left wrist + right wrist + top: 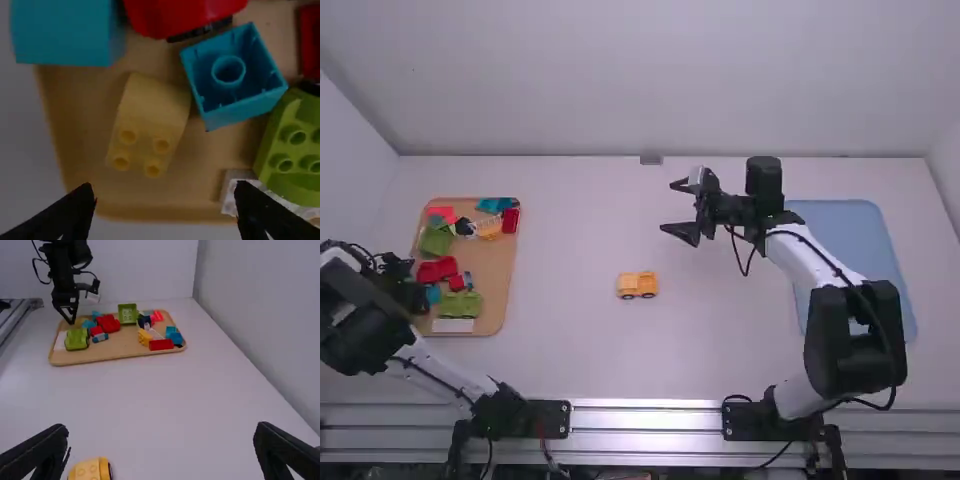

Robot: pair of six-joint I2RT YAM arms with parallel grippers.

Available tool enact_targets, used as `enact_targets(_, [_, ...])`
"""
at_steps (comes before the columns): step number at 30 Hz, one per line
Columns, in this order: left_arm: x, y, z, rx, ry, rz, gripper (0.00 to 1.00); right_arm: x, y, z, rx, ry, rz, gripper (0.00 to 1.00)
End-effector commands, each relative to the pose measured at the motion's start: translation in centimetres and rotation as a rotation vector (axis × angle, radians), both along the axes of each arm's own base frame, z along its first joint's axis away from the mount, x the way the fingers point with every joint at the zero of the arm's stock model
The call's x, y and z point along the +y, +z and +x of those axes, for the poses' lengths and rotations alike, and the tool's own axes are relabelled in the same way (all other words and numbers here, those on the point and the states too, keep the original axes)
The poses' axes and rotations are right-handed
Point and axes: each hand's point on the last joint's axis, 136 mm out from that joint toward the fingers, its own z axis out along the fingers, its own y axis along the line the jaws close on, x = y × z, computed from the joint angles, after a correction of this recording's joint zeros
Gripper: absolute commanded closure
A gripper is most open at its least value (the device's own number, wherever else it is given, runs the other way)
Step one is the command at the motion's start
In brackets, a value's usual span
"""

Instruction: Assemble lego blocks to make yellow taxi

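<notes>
In the high view my left gripper (405, 285) is over the tray's left edge. In the left wrist view that gripper (165, 212) is open above a yellow sloped brick (152, 112) with studs, lying in the tray and not touched. My right gripper (672, 208) is over the table, right of the middle; in the right wrist view this gripper (162, 450) is open and holds nothing. The yellow wheeled base (638, 284) stands on the table, nearer the arm bases than the right gripper; the same yellow base (87, 470) is near one finger in the right wrist view.
The wooden tray (498, 300) at the left holds red, green, blue and white blocks. A turquoise hollow block (232, 75) and a green studded piece (295, 150) are close to the yellow brick. A blue mat (855, 225) lies under the right arm.
</notes>
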Motion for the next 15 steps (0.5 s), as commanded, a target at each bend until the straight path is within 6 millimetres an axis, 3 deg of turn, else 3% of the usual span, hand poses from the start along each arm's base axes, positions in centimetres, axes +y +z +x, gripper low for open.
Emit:
enact_targets(1, [0.3,-0.4,-0.1,-0.002,-0.041,0.011,0.28,0.1,1.8,0.3,-0.044,0.001,0.009,0.01])
enact_targets(15, [1.1,-1.4,1.2,-0.062,-0.091,0.024,0.32,0.2,1.2,1.2,0.022,-0.075,-0.015,0.01])
